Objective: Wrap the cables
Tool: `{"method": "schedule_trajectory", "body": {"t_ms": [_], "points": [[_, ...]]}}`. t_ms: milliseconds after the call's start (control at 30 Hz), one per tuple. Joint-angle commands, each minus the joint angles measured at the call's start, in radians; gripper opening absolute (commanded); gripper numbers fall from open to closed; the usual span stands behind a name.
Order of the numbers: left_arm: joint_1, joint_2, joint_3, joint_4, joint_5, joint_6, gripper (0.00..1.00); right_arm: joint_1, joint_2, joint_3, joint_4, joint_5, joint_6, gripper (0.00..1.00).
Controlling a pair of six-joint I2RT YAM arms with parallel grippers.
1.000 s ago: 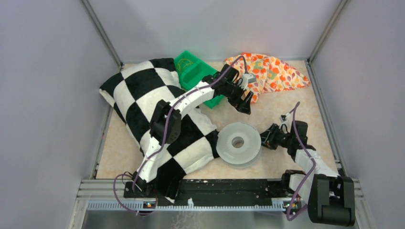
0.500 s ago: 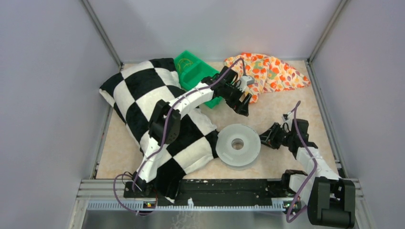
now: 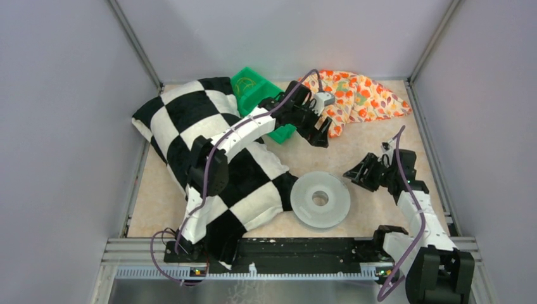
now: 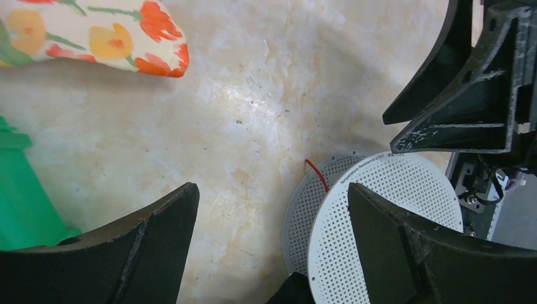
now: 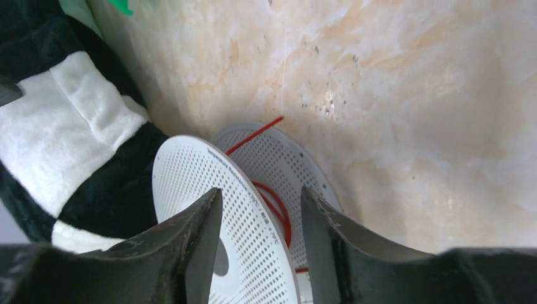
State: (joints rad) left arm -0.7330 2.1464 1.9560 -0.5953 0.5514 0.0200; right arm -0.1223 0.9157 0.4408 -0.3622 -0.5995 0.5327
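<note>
A: Cable (image 5: 254, 136): where's it sitting rn?
B: Mostly wound on the spool (image 3: 321, 199), w/ red turns lying betw. the two perforated flanges. Spool's lying flat on the tabletop (image 3: 354, 145), just beside the checkered blanket (image 3: 183, 120). One short tail is sticking out past the lower flange.
A: What's just changing?
B: Right gripper (image 3: 353, 177) is backing off. A sec ago it was at the spool's rim w/ jaws narrower. Now it's sitting clear to the right, jaws spreading partway, holding nothing. Spool's also sitting a bit nearer the front edge. Left gripper (image 3: 322, 136) is hanging wide open and empty, well apart from the spool, near the floral cloth (image 3: 361, 95).
A: Meaning?
B: Prob. a release. Nothing's gripping cable or spool and that tail's lying loose, so imo the wrap isn't finishing yet.
A: Tail direction?
B: In the right wrist view its long axis is running straight and diagonal, free end pointing up-right, away from the hub onto bare table. Left wrist view is showing it slightly curved.
</note>
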Motion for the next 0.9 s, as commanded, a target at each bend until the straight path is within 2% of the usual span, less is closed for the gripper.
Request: {"method": "schedule_trajectory", "body": {"t_ms": [0, 267, 433, 467, 500, 600, 733, 867], "points": [[0.000, -0.130, -0.020, 0.027, -0.038, -0.010, 0.93, -0.007, -0.031, 0.080, -0.072, 0.078, -0.035, 0.53], [0.000, -0.275, -0.127, 0.065, -0.093, -0.017, 0.93, -0.007, -0.046, 0.204, -0.132, 0.188, -0.027, 0.59], [0.007, -0.422, -0.267, 0.143, -0.130, -0.070, 0.93, -0.007, -0.040, 0.345, -0.244, 0.360, -0.071, 0.66], [0.013, -0.452, -0.297, 0.160, -0.140, -0.085, 0.93, -0.007, -0.036, 0.376, -0.266, 0.390, -0.086, 0.89], [0.020, -0.489, -0.323, 0.179, -0.145, -0.102, 0.93, -0.007, -0.027, 0.406, -0.298, 0.421, -0.101, 0.97], [0.053, -0.541, -0.375, 0.179, -0.169, -0.149, 0.94, -0.007, 0.019, 0.503, -0.390, 0.604, -0.100, 0.99], [0.063, -0.590, -0.400, 0.117, -0.383, -0.224, 0.98, -0.007, 0.090, 0.622, -0.507, 0.865, -0.053, 0.99], [0.064, -0.676, -0.482, 0.113, -0.604, -0.230, 0.99, -0.007, 0.114, 0.647, -0.507, 0.928, -0.063, 0.99]]}}
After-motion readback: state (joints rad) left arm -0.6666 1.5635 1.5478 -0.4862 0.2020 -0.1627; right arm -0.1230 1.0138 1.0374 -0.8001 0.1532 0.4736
